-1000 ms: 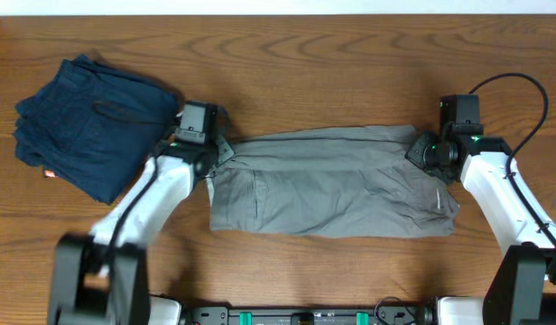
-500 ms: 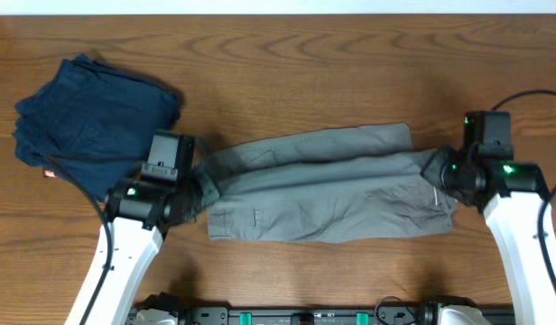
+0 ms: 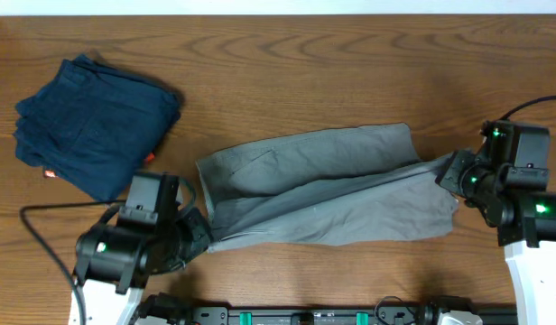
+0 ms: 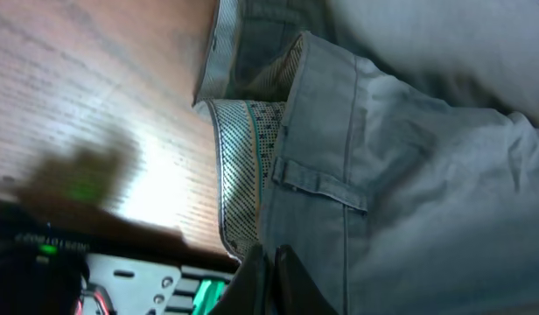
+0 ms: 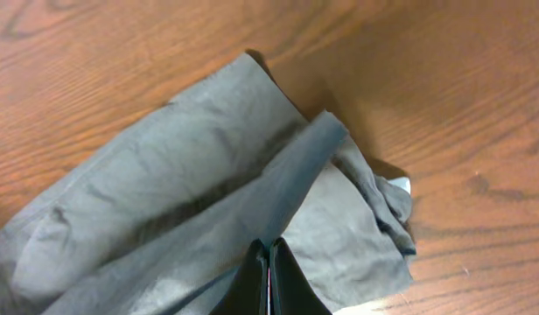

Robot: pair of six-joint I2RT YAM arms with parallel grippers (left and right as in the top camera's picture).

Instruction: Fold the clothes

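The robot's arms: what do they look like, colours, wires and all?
The left arm and right arm have boxy black wrist housings with small green lights, on smooth white links. A thin black cable loops from each. The fingers are slim and dark.

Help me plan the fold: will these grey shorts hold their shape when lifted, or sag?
Likely floppy: the grey woven cotton shorts sag and crease between the left pincer and right pincer. Probably light, as two fingertip pinches hold them. The seamed waistband may be slightly stiffer.
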